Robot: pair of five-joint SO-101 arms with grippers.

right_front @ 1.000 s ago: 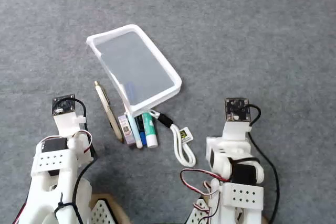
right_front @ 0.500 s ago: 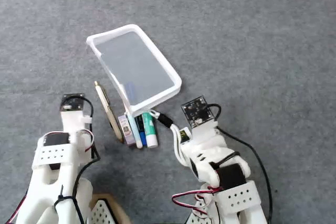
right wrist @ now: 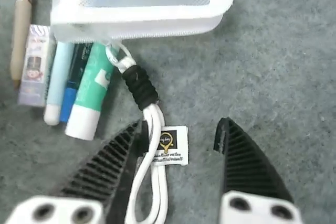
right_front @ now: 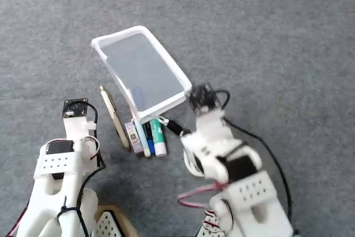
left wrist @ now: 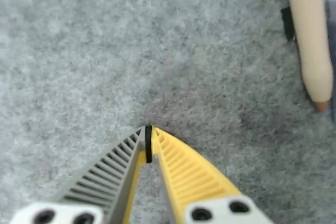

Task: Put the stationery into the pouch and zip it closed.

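Observation:
A white mesh pouch (right_front: 141,70) lies tilted on the grey table, its open end toward the arms. Just outside that end lie several stationery items (right_front: 145,137): a green-and-white glue stick (right wrist: 92,98), a blue pen (right wrist: 67,85) and a small purple item (right wrist: 35,66). A beige pen (right_front: 115,117) lies to their left. The pouch's white cord strap (right wrist: 152,129), with a black wrap and a tag (right wrist: 170,145), runs toward my right gripper (right wrist: 181,129), which hovers open over it. My left gripper (left wrist: 148,142) is shut on nothing above bare felt, with the beige pen (left wrist: 310,35) to one side.
The right arm (right_front: 219,154) leans in over the strap beside the pouch's corner. The left arm (right_front: 72,137) stands left of the beige pen. Grey felt (right_front: 277,54) stretches wide on the right and far side.
The right arm has swung left and forward, from the right of the strap to over it by the pouch's corner. The left arm shifted slightly right early on, then stayed.

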